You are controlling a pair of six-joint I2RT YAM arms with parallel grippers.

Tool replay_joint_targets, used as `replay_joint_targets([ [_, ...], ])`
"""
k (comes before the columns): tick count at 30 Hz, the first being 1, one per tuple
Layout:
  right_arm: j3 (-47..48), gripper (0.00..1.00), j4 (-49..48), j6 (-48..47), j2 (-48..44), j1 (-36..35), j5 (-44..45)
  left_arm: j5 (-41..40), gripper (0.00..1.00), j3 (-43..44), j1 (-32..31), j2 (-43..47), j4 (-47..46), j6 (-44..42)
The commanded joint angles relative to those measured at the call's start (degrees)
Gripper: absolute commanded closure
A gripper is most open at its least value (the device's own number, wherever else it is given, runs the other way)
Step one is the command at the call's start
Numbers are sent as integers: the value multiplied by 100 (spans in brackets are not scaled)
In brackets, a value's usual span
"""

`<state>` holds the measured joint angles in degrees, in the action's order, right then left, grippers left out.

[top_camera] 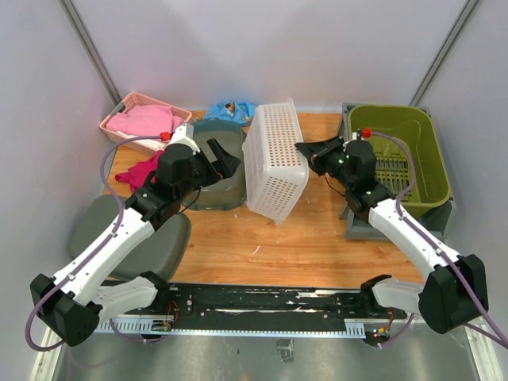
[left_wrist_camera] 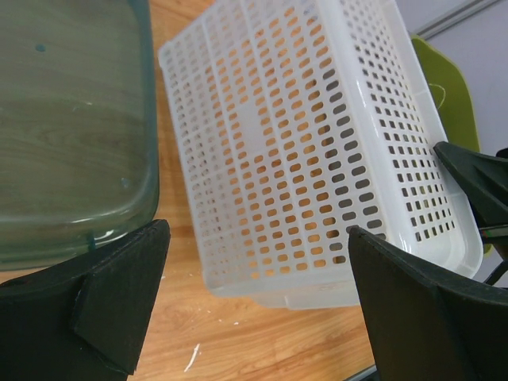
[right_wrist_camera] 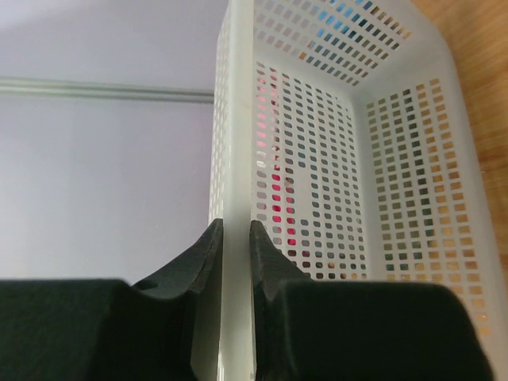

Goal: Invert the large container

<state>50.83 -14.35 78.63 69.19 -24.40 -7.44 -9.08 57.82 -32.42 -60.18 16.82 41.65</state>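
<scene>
We're in a robot lab booth here: plain white walls (top_camera: 262, 48), metal struts (top_camera: 89, 48), two arms (top_camera: 111, 238) bolted along a wooden surface (top_camera: 262, 246).

- The top camera looks down on the whole table (top_camera: 317, 246) from high above its near edge.
- Both wrist cameras sit very near the white basket (top_camera: 275, 163), which all three see.

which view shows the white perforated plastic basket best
The top external view: the whole white perforated plastic basket shows, tipped on its side, its rim in the right claw. The left wrist view shows only its underside close up; the right wrist view only its rim and inside.
</scene>
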Motion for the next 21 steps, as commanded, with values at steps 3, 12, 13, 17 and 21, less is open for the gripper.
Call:
replay_joint_targets([
  [3,-760,99,-25,741,-389,659,-149,39,1,132,-2,-111,-103,-155],
  [12,-1307,99,1260,-336,-1340,889,-266,200,1,246,-1,-349,-153,-283],
  [13,-1339,97,1508,-612,-1500,883,-284,199,1,250,-1,-361,-160,-293],
  [17,-1445,76,2748,-1718,-2175,788,-360,244,1,272,-1,-456,-207,-344],
  [21,-1627,47,3748,-2530,-2687,697,-253,337,1,356,-1,-677,-272,-367],
])
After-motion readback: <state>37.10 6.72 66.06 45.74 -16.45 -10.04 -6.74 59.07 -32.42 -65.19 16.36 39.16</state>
